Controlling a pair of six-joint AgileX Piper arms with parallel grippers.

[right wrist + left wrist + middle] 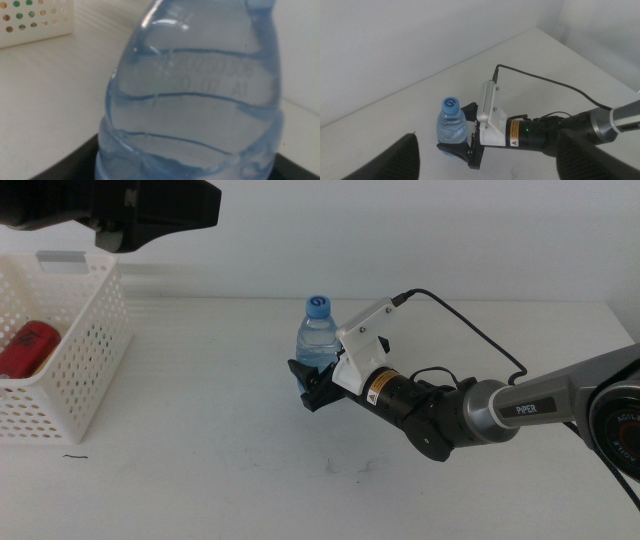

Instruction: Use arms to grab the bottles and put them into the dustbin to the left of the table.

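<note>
One clear water bottle [318,338] with a blue cap is standing upright near the middle of the table [300,490], and the right gripper [312,383] is opening its two black fingers around the bottle's lower body, one on each side. The right arm [520,406] is reaching in from the right edge, its black cable looping above the white housing.

One red soda can [27,348] is lying inside the white perforated dustbin [88,360], which is sitting at the table's left side — well apart from the bottle. No other bottle is showing, so that makes two drink containers in all: one on the table, one in the dustbin.

The left gripper [150,215] is hovering high above the dustbin, holding nothing — its jaws are standing wide apart in the left wrist view.
</note>
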